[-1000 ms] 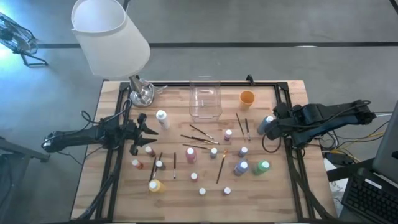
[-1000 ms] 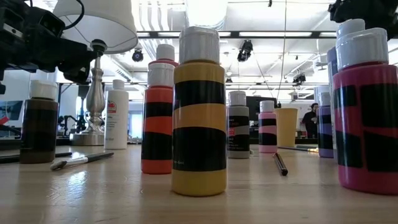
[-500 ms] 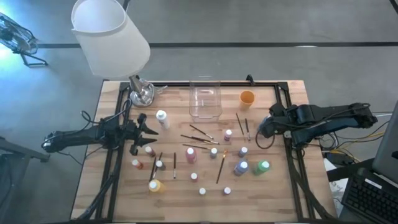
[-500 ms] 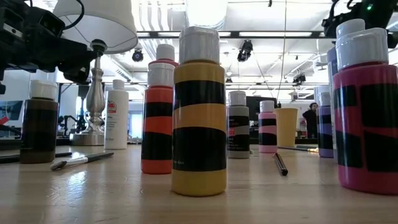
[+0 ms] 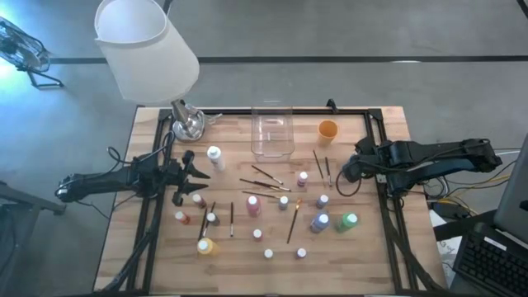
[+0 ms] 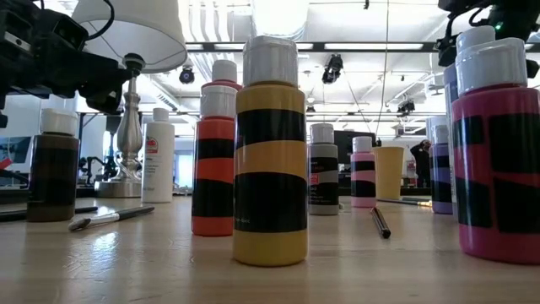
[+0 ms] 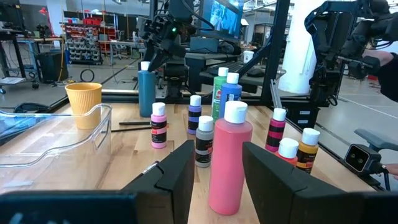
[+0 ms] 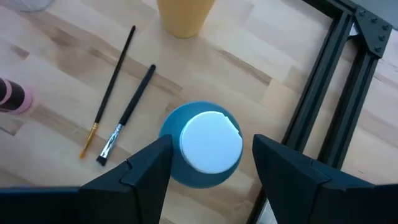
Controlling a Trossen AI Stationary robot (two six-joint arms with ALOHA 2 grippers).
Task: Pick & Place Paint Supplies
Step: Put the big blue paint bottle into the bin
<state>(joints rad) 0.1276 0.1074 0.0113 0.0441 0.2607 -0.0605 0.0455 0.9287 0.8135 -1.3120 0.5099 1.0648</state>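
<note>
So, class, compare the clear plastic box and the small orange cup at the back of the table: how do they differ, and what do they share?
The clear plastic box is see-through; the orange cup is opaque. The box is rectangular, the cup round. The box covers more of the table. Both stand upright and open-topped.

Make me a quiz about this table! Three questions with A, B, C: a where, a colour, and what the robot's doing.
1. Where is the orange cup? A beside the clear box; B on the floor; C on a bottle.
2. The blue bottle has a cap coloured: A red; B white; C black.
3. The right end effector is: A shut on the cup; B shut on the bottle; C open.

Answers: 1 A, cup stands beside box. 2 B, white from above. 3 C, fingers apart around the bottle.
</note>
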